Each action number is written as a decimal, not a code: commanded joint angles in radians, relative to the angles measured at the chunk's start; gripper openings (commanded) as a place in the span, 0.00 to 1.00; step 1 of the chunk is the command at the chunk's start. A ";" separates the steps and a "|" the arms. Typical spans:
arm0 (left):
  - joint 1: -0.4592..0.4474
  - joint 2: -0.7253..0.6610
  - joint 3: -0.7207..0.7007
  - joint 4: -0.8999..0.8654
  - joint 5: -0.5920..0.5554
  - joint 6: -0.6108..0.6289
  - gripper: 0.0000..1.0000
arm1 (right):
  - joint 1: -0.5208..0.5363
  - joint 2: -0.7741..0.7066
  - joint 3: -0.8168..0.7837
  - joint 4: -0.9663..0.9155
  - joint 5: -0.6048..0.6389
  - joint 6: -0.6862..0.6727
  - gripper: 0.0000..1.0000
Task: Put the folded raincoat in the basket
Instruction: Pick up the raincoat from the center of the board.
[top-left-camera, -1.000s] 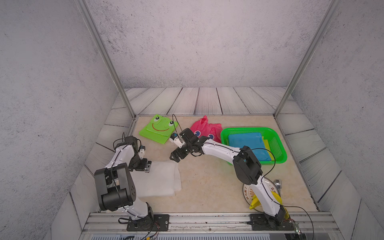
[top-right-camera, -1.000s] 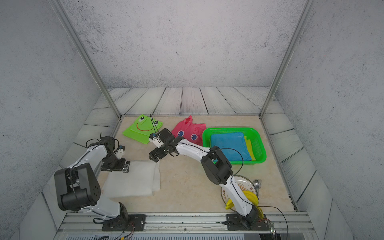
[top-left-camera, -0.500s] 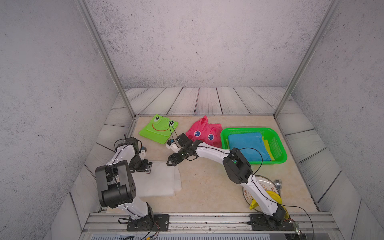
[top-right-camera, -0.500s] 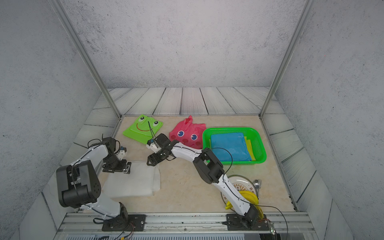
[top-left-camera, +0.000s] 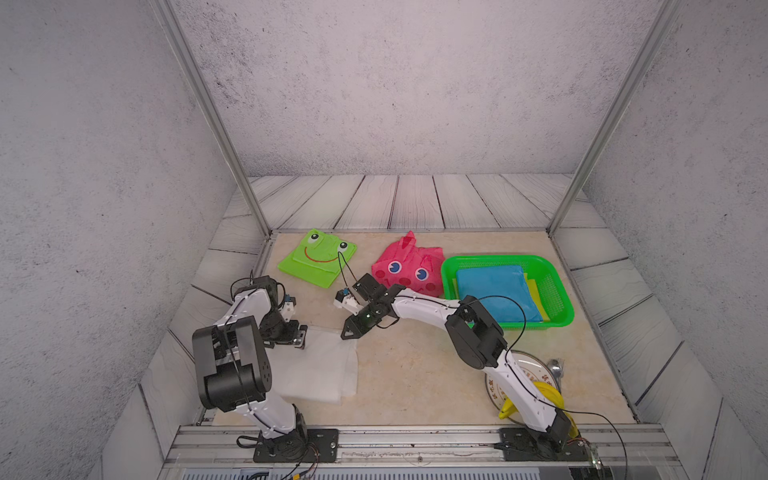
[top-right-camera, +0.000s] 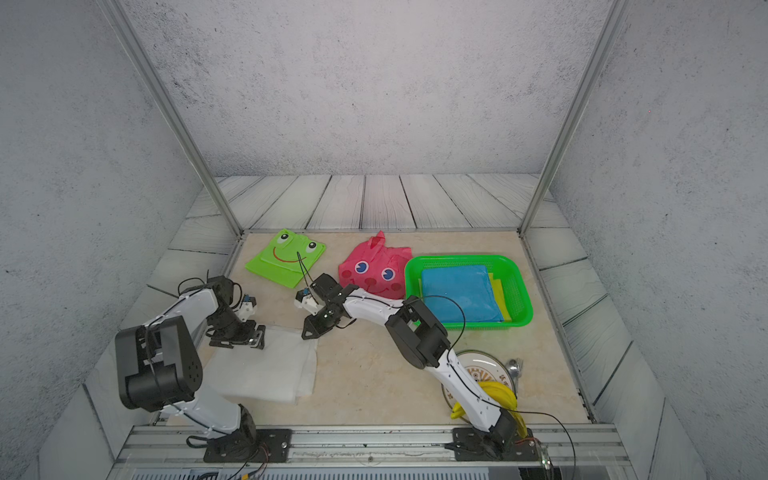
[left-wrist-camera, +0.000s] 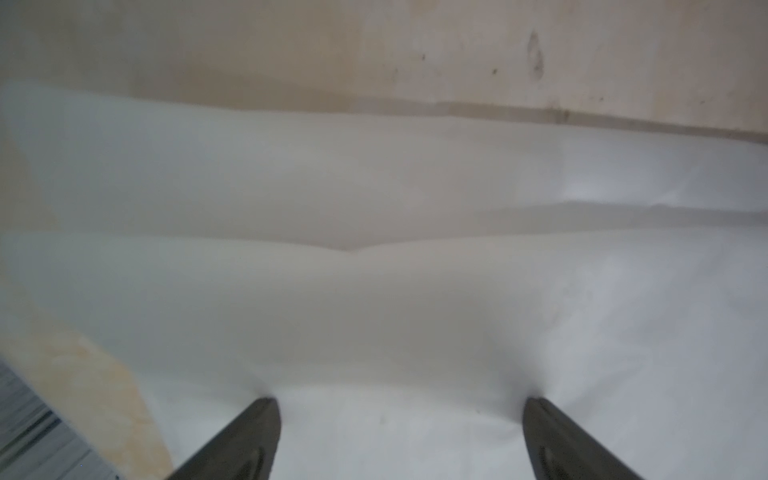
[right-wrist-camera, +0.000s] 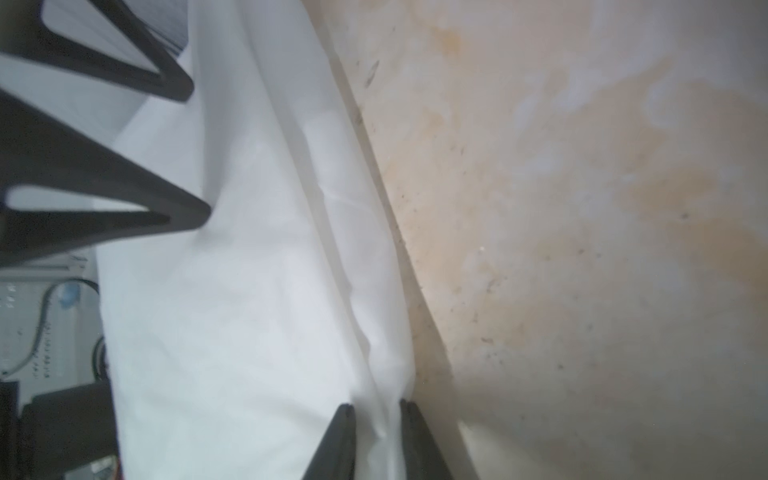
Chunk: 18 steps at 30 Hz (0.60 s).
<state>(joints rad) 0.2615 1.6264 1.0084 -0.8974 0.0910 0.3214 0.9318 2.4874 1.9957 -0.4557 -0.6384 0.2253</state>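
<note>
The folded raincoat (top-left-camera: 316, 370) (top-right-camera: 266, 370) is white and lies flat at the table's front left. My right gripper (top-left-camera: 347, 332) (top-right-camera: 308, 332) is at its far right corner. In the right wrist view it (right-wrist-camera: 376, 405) is shut on a pinched ridge of the white cloth (right-wrist-camera: 228, 311). My left gripper (top-left-camera: 300, 334) (top-right-camera: 254, 337) rests on the far left corner, open, both tips (left-wrist-camera: 399, 401) pressing the cloth (left-wrist-camera: 374, 291). The green basket (top-left-camera: 498, 258) (top-right-camera: 461, 257) stands at the right and holds a blue folded piece (top-left-camera: 494, 295) over a yellow one (top-left-camera: 536, 291).
A green frog-face raincoat (top-left-camera: 316, 257) and a pink one with eyes (top-left-camera: 409, 266) lie at the back, the pink one next to the basket. A plate (top-left-camera: 536, 365) with a yellow banana (top-left-camera: 544, 395) and a spoon (top-left-camera: 555, 368) sits at the front right, under the right arm.
My right gripper has come down onto the white raincoat's far right corner, and closed on the cloth. The left gripper has stayed open on the other corner.
</note>
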 joint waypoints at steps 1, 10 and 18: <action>-0.004 -0.038 0.010 -0.060 0.059 0.029 0.97 | 0.013 0.033 -0.006 -0.104 0.002 -0.016 0.03; -0.005 -0.194 0.241 -0.331 0.325 0.209 1.00 | 0.006 -0.146 -0.082 -0.184 0.120 -0.242 0.00; -0.005 -0.191 0.482 -0.391 0.666 0.413 1.00 | -0.007 -0.400 -0.250 -0.141 0.302 -0.462 0.00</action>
<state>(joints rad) 0.2596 1.4303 1.4693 -1.2308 0.5594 0.5991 0.9306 2.1738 1.7824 -0.5957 -0.4309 -0.1085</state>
